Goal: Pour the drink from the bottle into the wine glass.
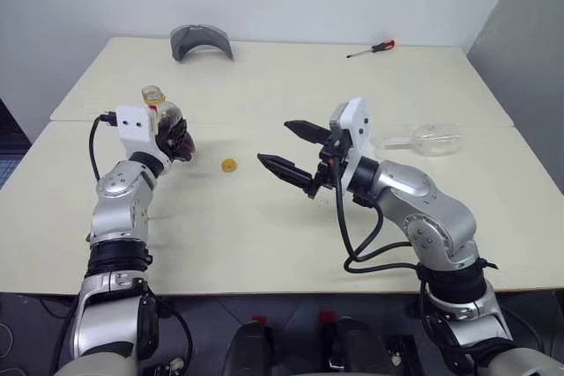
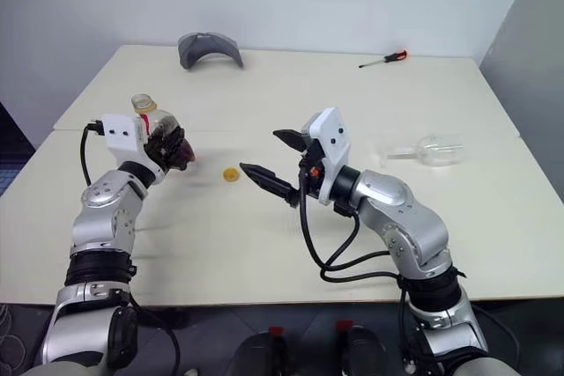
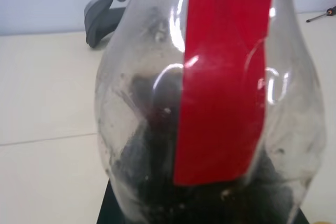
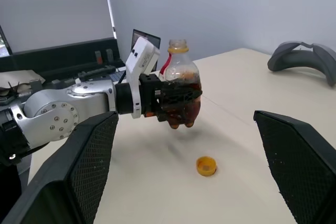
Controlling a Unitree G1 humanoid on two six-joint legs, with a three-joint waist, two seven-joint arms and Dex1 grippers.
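The yellow cap [image 1: 229,165] lies on the cream table [image 1: 264,244], and I place everything from it; beyond it and to its left, near the table's far edge, sits a grey curved headset-like thing [image 1: 202,41]; far beyond it to the right lies a red-handled screwdriver [image 1: 372,49]; nothing stands on the bare tabletop between the cap and my two pincers.

The wine glass [image 1: 427,139] lies on its side well to the right of the cap, bowl to the right and stem pointing left, clear and empty.

The bottle [image 4: 181,90] is held upright in the air just left of the cap, clear of the table; its neck is open, with a yellow ring under the mouth and a red strip running down from the neck; the rounded body is clear above; the drink [image 4: 181,111], dark brown-red, fills the lower part.

My left pincer [image 4: 173,100] is clenched round the bottle's belly, black fingers wrapping the lower half; my right pincer [image 1: 286,151] hangs just right of the cap, above the table, its two black fingers spread wide and pointing toward the bottle, gripping nothing and touching nothing.
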